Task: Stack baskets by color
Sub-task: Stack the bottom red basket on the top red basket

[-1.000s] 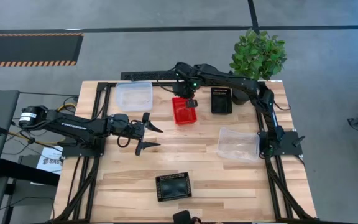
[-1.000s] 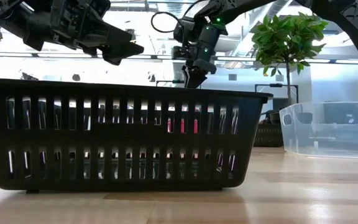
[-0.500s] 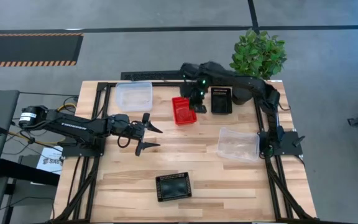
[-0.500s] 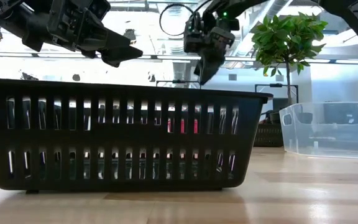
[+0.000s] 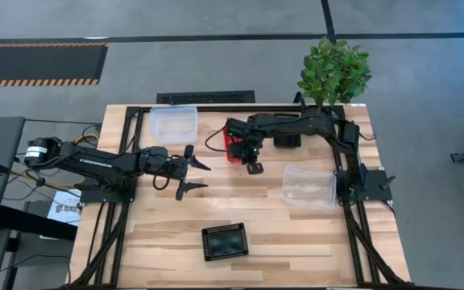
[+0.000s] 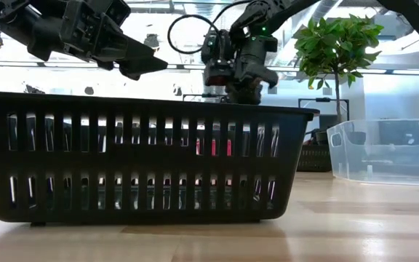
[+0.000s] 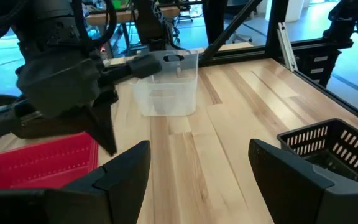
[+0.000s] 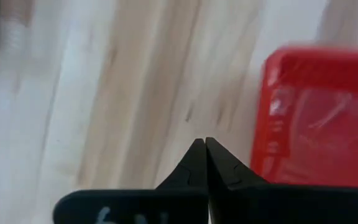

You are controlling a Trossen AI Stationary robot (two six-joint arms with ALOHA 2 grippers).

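Note:
A red basket [image 5: 232, 151] stands on the table at the far middle, partly under my right arm. My right gripper [image 5: 254, 167] hangs shut just off the basket's near right corner, pointing steeply down at bare wood. In the right wrist view the gripper [image 8: 204, 143] is beside the red basket [image 8: 316, 118], not on it. One black basket [image 5: 288, 142] sits right of the red one, another [image 5: 225, 241] near the front edge. Clear baskets stand at the far left [image 5: 174, 122] and at the right [image 5: 308, 185]. My left gripper [image 5: 190, 171] waits open left of centre.
A potted green plant [image 5: 334, 71] stands at the far right corner. The near black basket [image 6: 144, 156] fills the front of the low view. Bare wood lies between my left gripper [image 7: 197, 155] and the clear basket [image 7: 166, 87] on the right.
My right gripper has swung from over the red basket's far right part toward the table's near edge and come down, tipping to point more steeply downward. It now hangs off the basket's near right corner. The baskets have stayed where they were.

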